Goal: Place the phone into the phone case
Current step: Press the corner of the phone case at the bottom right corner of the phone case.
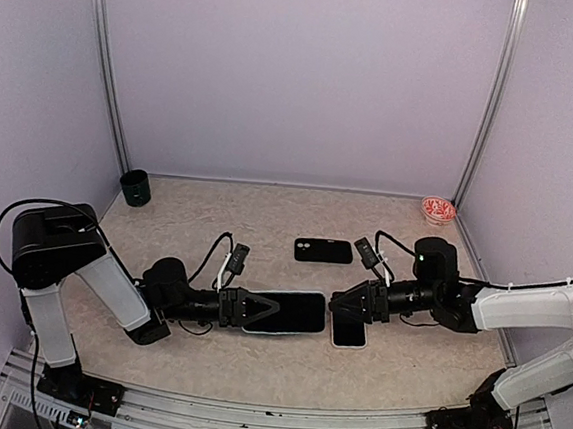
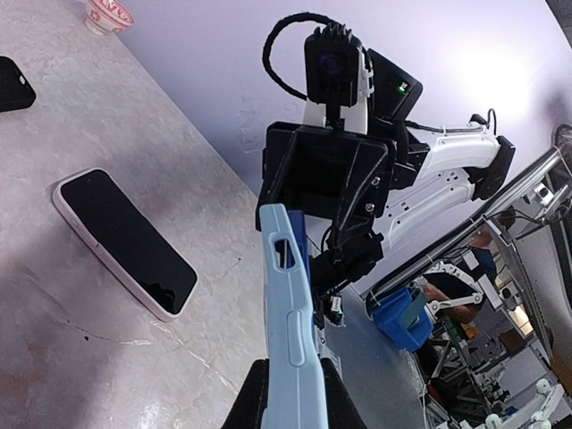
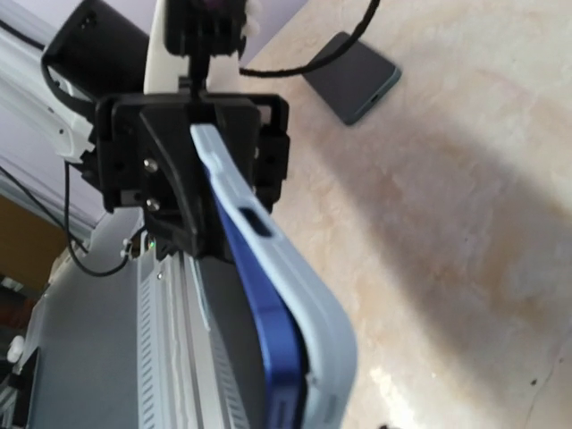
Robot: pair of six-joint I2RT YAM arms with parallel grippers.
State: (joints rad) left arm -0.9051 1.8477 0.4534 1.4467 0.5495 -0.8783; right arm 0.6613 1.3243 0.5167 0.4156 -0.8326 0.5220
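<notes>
- The left gripper point(image 1: 246, 306) has its jaws clamped on the left end of the phone case point(image 2: 290, 357), held mid-table; the right gripper point(image 1: 341, 302) is part open beside its right end.
- The phone point(image 3: 259, 304) looks half-seated, so uneven pressure may pop it out.

Seen edge-on, a pale blue phone case point(image 3: 323, 326) runs diagonally from the middle of the frame to its bottom edge. A darker blue phone point(image 3: 266, 331) lies against its inner side and shows most at the near end. At the far end, the black left gripper point(image 3: 219, 188) is clamped on the case's tip, with a white arm link point(image 3: 161, 45) rising behind it and a black cable point(image 3: 313, 58) looping away. On the beige marbled table point(image 3: 465, 223) beyond, a dark flat device point(image 3: 350, 76) lies well apart. A ribbed metal rail point(image 3: 170, 349) borders the table at lower left.
</notes>
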